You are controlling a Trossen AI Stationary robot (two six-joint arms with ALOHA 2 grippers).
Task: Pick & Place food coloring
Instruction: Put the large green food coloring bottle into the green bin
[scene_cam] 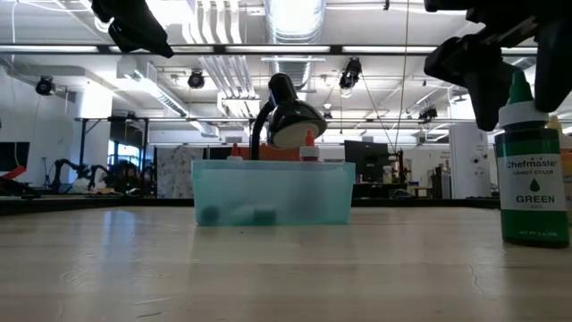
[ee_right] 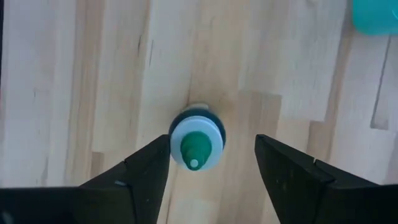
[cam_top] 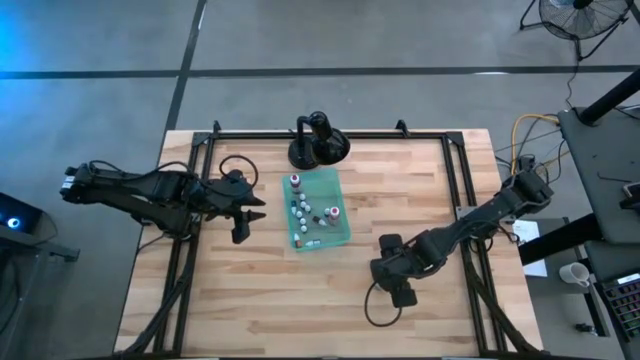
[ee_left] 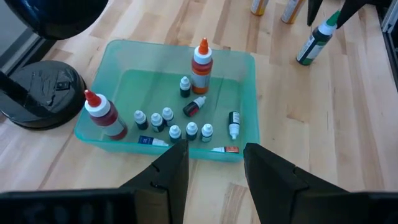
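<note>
Right claw [ee_right: 211,162] straddles upright green bottle [ee_right: 197,144] (fingers apart)

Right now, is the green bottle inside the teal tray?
No. The green bottle stands upright on the bare wood table, between the right pincer's open fingers, with the teal tray off to the side.

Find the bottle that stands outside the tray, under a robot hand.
The green bottle, upright on the bare table beneath the right hand; most of the others sit in the teal tray.
</note>
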